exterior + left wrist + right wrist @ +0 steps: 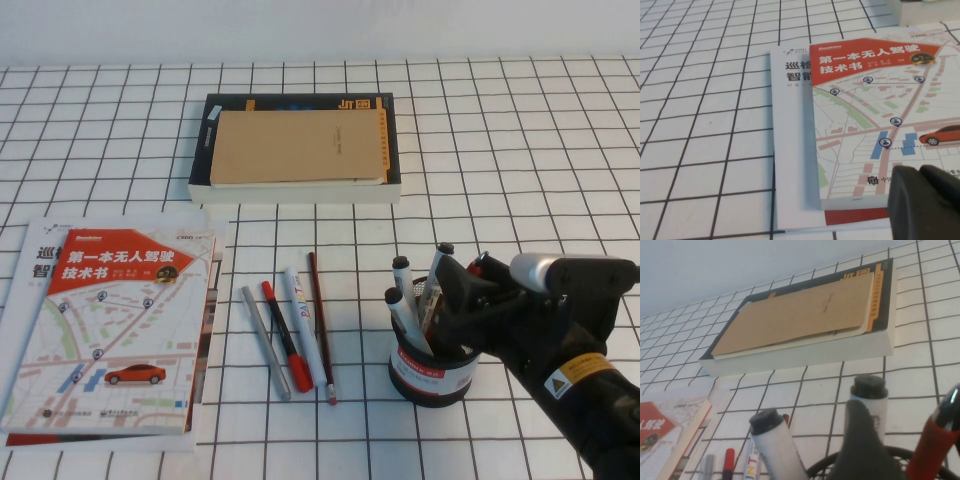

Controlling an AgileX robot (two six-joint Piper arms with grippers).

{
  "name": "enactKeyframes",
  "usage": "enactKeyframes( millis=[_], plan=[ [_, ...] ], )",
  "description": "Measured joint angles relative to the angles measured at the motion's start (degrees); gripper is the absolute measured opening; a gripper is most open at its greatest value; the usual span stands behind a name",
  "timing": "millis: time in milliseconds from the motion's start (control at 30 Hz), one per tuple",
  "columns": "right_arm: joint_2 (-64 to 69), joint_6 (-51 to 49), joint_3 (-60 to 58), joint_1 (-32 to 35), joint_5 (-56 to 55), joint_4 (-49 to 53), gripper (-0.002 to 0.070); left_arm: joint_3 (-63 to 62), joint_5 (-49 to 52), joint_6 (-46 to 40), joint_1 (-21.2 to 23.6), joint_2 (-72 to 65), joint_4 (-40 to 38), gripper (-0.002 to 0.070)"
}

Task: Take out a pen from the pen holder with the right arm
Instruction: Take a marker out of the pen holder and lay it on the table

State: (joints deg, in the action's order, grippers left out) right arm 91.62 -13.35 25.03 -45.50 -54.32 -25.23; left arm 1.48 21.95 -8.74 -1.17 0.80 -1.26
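The right gripper (452,288) stands with its jaws spread wide and a red pen between them. It is low over the pen holder (430,378), at the near right part of the table (520,130), and its tips are among the pens that stick out of the cup. In the right wrist view one dark finger (860,440) is directly in front of a black-capped pen (869,392), with a white marker (772,440) on one side and a red-grip pen (935,440) on the other. I cannot tell whether the finger touches any of them. So the approach looks finished, but the grasp is not yet made. Closing on one pen, lifting it out and putting it down are all left to do, in my judgement. Just left of the holder four loose pens (292,335) lie side by side on the table. Further back lies a thick book (300,185) with a brown notebook (295,145) on top. The left gripper (920,185) takes no part. It hangs over the near edge of the map-cover book (120,330) on the left side.
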Motion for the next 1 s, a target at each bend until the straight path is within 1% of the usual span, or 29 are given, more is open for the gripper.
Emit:
enactKeyframes(
  millis=[300,400,500,833,900,1000],
  plan=[
    [0.0,0.0,0.4,0.0,-0.4,-0.3,0.0357,0.0,0.0,0.0,0.0,0.0,0.0,-0.0004],
    [0.0,0.0,0.5,0.0,-0.4,-0.3,0.0342,0.0,0.0,0.0,0.0,0.0,0.0,-0.0004],
    [0.0,0.0,0.5,0.0,-0.4,-0.3,0.0300,0.0,0.0,0.0,0.0,0.0,0.0,-0.0004],
    [0.0,0.0,0.5,0.0,-0.4,-0.5,0.0104,0.0,0.0,0.0,0.0,0.0,0.0,-0.0004],
    [0.0,0.0,0.5,0.0,-0.4,-0.5,0.0084,0.0,0.0,0.0,0.0,0.0,0.0,-0.0004],
    [0.0,0.0,0.5,0.0,-0.4,-0.5,0.0079,0.0,0.0,0.0,0.0,0.0,0.0,-0.0004]
  ],
)
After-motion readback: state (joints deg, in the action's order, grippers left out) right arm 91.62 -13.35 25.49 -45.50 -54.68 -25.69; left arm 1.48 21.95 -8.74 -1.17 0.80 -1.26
